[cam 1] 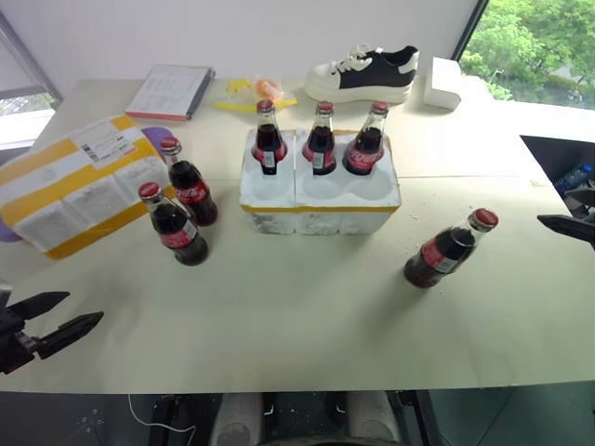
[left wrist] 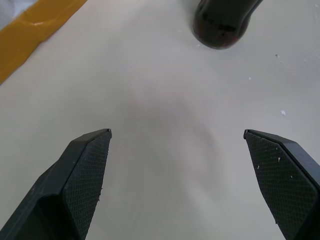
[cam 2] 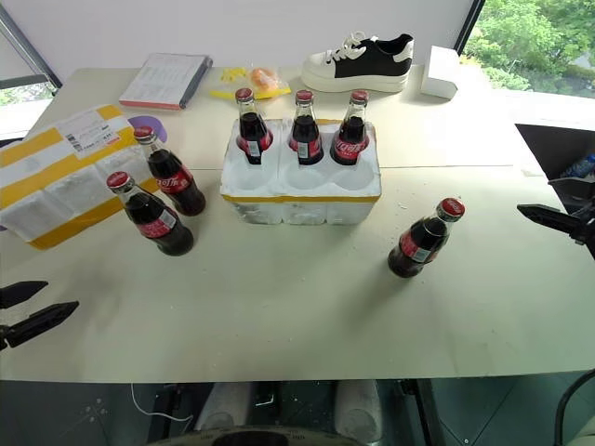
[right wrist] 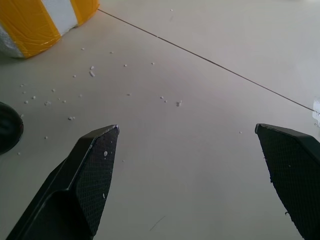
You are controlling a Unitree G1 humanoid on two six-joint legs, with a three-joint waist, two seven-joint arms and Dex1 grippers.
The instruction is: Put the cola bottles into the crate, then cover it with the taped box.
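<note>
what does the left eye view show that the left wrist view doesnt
Left eye view: the crate with three bottles standing in its back wells, a lone bottle on the right, the shoe, a booklet and the right gripper.

Left wrist view: the open left gripper close up, with the textured pads of its fingers.

Both: the table, a yellow band of the taped box and the base of a bottle standing near that box.
</note>
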